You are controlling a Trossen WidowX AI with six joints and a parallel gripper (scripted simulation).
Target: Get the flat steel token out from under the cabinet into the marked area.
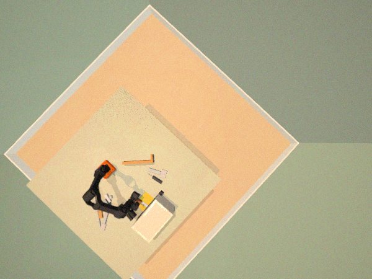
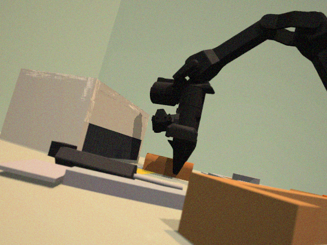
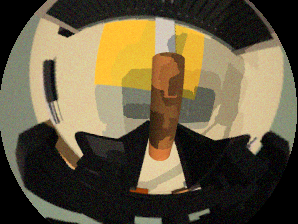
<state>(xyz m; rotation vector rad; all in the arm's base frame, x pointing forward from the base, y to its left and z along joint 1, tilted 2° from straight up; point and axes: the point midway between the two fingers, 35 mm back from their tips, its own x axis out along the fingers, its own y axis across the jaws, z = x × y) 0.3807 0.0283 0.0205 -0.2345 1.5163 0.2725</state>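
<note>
My gripper (image 1: 137,203) (image 2: 177,170) (image 3: 161,124) is shut on a brown-orange tool handle (image 2: 158,164) (image 3: 165,106) and holds it low over the table. The tool's pale shaft (image 3: 164,32) reaches forward across the yellow marked area (image 1: 148,196) (image 2: 143,171) (image 3: 123,52) toward the cabinet. The cabinet (image 1: 153,221) (image 2: 68,109) is a pale box with a dark slotted base (image 2: 111,144). I cannot see the steel token in any view.
An orange L-shaped tool (image 1: 137,162) (image 2: 245,212), a pale T-shaped tool (image 1: 158,172) (image 2: 122,188) and a dark bar (image 1: 157,179) (image 2: 95,161) lie on the table behind the marked area. More thin tools (image 1: 103,218) lie under the arm, near the orange robot base (image 1: 106,168).
</note>
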